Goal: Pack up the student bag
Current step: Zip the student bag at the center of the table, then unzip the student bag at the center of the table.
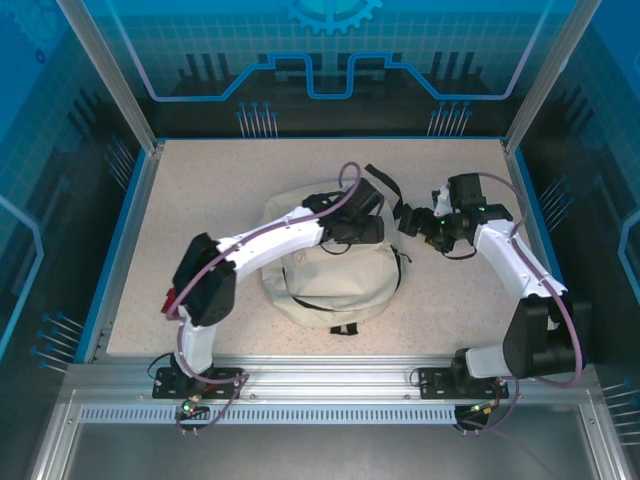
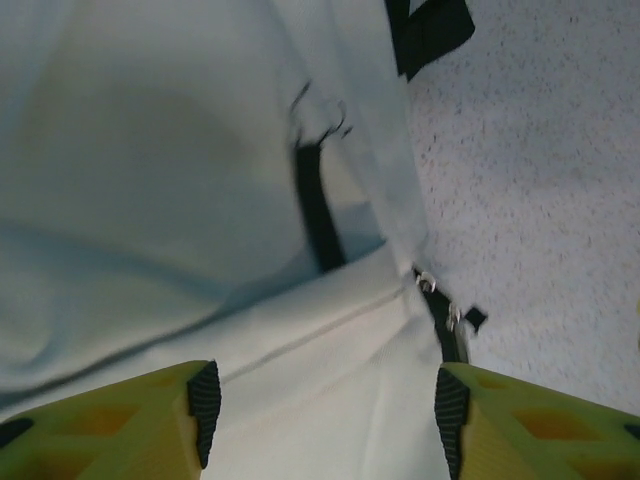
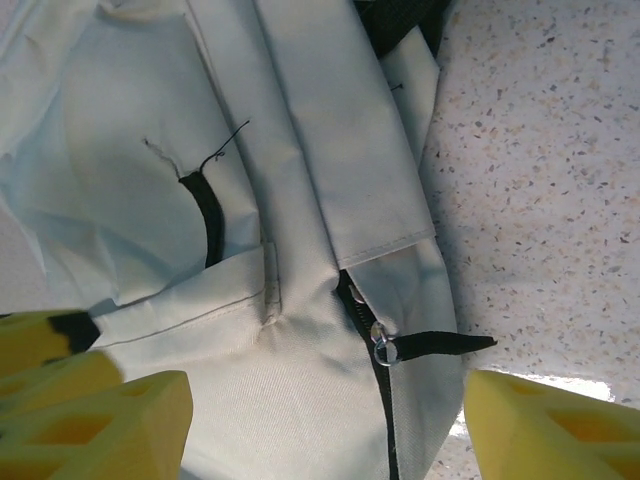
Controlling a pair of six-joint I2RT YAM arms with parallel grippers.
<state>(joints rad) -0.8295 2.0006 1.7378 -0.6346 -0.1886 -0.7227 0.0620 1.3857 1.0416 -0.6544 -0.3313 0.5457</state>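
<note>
The student bag [image 1: 330, 285] is a cream fabric backpack lying flat mid-table, with black straps [image 1: 388, 190] trailing off its far right end. My left gripper [image 1: 366, 218] hovers over the bag's far end. In the left wrist view it [image 2: 325, 410] is open, its pads wide apart above cream fabric [image 2: 200, 200] and a black zipper [image 2: 445, 320]. My right gripper [image 1: 424, 226] sits just right of the bag's far corner. It [image 3: 325, 430] is open too, its yellow fingers [image 3: 550, 425] straddling the zipper line, with the black zipper pull [image 3: 440, 345] lying free between them.
Speckled tabletop [image 1: 200, 200] stretches around the bag, bounded by blue edging and metal frame posts [image 1: 110, 75]. A small red thing [image 1: 170, 300] shows beside the left arm's elbow. The arm bases stand along the near rail [image 1: 330, 385].
</note>
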